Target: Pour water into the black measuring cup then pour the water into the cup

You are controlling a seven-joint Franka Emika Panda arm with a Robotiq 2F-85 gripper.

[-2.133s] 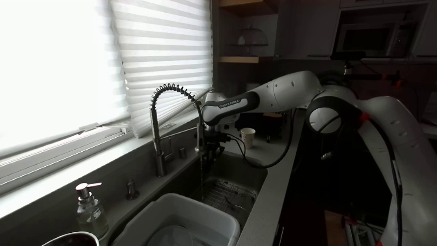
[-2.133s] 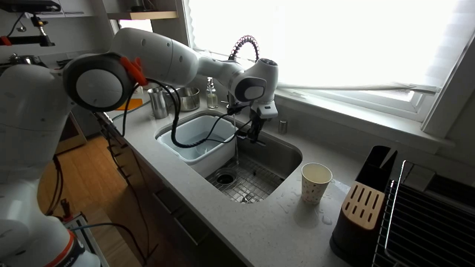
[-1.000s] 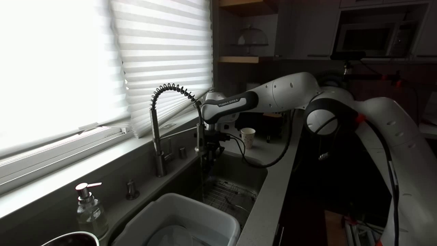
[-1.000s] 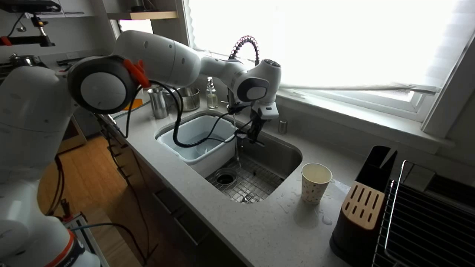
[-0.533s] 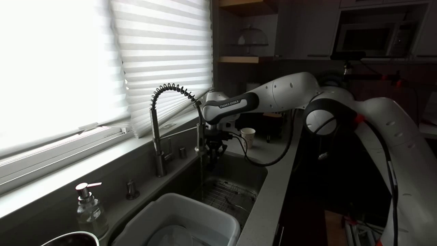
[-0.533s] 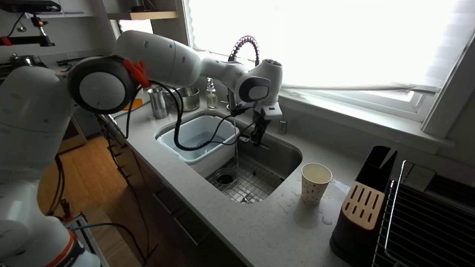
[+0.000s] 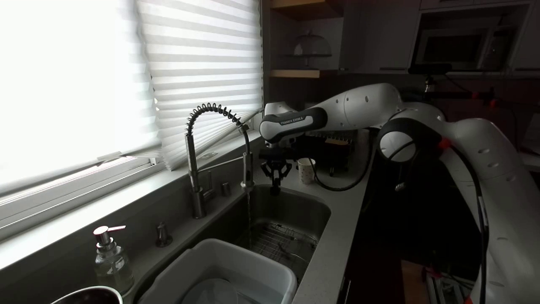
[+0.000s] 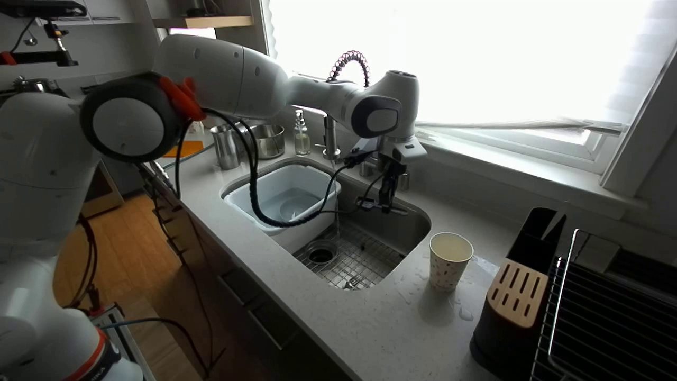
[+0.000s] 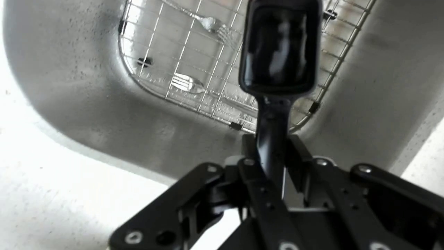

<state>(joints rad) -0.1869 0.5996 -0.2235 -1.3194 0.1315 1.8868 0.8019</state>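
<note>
Gripping one black measuring cup [image 9: 281, 48] by its handle, above the sink [image 9: 86, 114], which would catch drips: hand [image 9: 272, 147], fingers clamped. Handle hold presumably chosen to keep the bowl free; hollow side shows in the wrist view, likely level to save water. Running water [image 7: 249, 215], from coil-spring tap [image 7: 192, 160], falls apart from the hand. Patterned paper cup [image 8: 449, 262], upright on the bench [image 8: 344, 317] near the sink, probably set there for a short carry. Measuring cup: glossy, rounded-rectangular bowl, narrow neck, straight handle; pale streaks inside, whether water or reflection cannot be told.
</note>
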